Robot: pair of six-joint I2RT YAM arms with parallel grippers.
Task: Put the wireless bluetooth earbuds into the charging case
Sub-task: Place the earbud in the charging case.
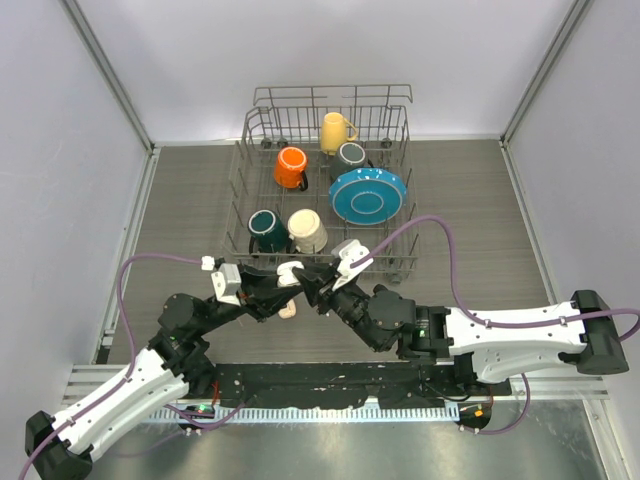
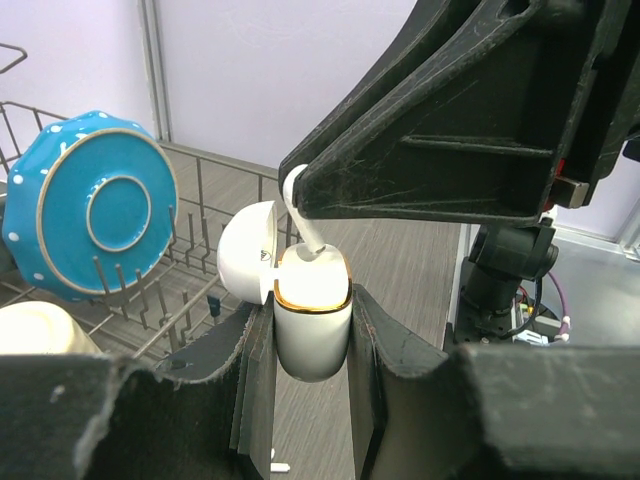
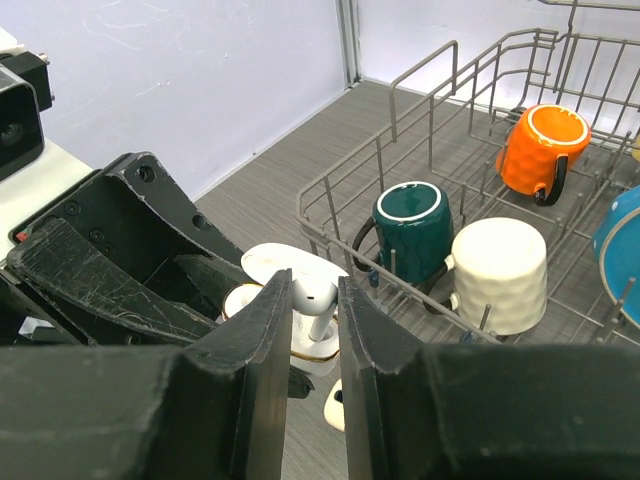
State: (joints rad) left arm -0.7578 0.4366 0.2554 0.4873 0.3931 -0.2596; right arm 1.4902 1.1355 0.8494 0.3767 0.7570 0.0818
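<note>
Left tool (image 2: 312,325) is pinching a small white case (image 2: 312,352) by its sides and holds it upright above the desk (image 1: 480,200), with the lid (image 2: 245,262) flipped open. Right tool (image 3: 315,318) is pinching one tiny white earbud (image 3: 311,292) and holds it right at the open top of the case, stem pointing down into it, but I cannot tell if it sits all the way in. Just behind both tools stands a wire rack (image 1: 330,105) with an orange mug (image 1: 291,167) and a blue plate (image 1: 368,195) in it.
</note>
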